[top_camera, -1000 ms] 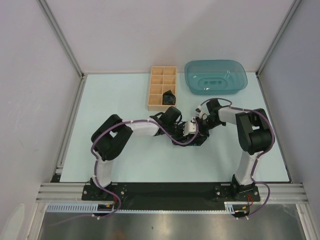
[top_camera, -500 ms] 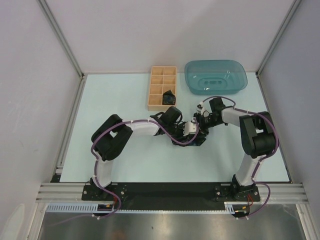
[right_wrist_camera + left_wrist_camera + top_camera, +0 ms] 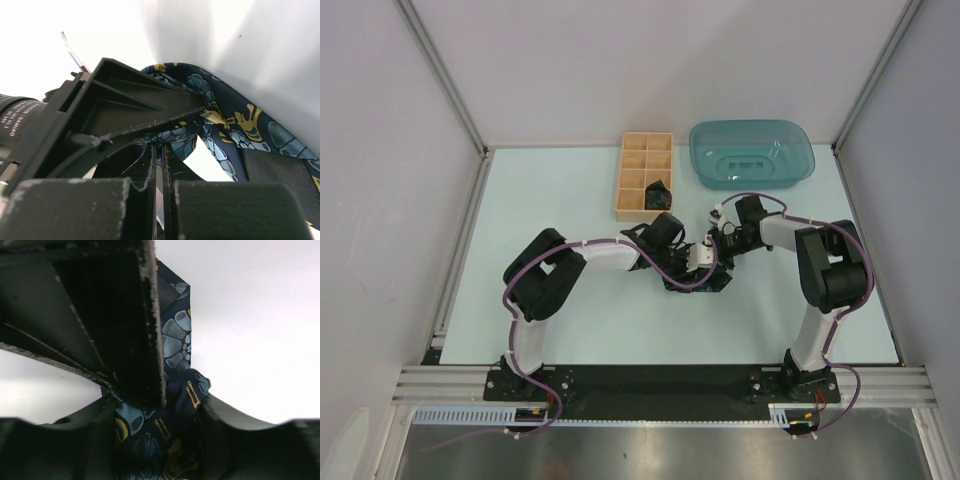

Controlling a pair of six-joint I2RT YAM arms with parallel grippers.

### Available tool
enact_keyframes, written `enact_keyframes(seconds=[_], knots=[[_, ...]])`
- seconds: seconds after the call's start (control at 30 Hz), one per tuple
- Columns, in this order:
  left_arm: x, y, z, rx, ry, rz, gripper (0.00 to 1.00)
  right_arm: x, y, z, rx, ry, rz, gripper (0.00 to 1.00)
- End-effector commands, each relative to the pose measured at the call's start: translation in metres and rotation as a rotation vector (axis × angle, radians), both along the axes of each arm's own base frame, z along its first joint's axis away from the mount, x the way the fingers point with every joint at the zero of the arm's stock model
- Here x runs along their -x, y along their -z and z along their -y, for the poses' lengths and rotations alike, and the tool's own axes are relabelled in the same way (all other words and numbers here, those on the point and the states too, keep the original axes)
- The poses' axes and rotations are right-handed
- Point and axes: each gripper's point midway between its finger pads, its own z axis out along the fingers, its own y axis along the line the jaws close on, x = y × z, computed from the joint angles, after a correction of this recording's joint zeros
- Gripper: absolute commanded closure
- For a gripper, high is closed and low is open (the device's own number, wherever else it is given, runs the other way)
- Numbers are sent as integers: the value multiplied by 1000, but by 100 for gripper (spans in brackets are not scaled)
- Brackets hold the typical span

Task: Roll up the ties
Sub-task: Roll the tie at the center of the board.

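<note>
**A:** What were the fingers doing?

**B:** The left fingers (image 3: 245, 437) stood partly spread, with the tie (image 3: 176, 337) bunched in the gap. The fabric touched both of them, so they were pinching it. The right fingers (image 3: 144, 172) were pressed together. Their tips sat right at the same fabric, but I could not tell whether any of it was caught there.

**A:** And the rest, from the biggest thing down?

**B:** The pale worktop (image 3: 560, 200) carried everything. The teal tray (image 3: 798, 165) sat at its far edge. The wooden box (image 3: 623, 190) stood just to the left of the tray, near it but not touching. The box had 2 columns of compartments.

**A:** Where was the tie itself?

**B:** It lay near the middle of the worktop, on the near side of the box, where the 2 arms met. From above it was a dark heap under both sets of fingers. Up close it was navy with a blue and yellow pattern, and 1 flat strip ran away from the bunched part.

**A:** Anything smaller?

**B:** A second tie (image 3: 658, 196) sat as a dark bundle in the right column at the box's near end, and it rose above the rim.
</note>
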Motion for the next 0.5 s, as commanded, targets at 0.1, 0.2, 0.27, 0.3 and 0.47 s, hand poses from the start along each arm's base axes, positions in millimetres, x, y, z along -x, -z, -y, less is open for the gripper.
enact_keyframes(seconds=[0.1, 0.2, 0.27, 0.3, 0.47], knots=[[3, -4, -19, -32, -58, -78, 26, -9, 47, 30, 222, 41, 11, 100], [-3, -25, -18, 30, -75, -91, 17, -17, 55, 44, 276, 74, 24, 100], [-8, -35, -17, 62, -87, -87, 11, -18, 55, 50, 287, 96, 20, 100], [-9, -45, -16, 88, -91, -80, 10, -15, 58, 52, 298, 101, 14, 100], [-7, -55, -12, 143, -77, -71, 1, -11, 64, 61, 347, 95, 16, 100]])
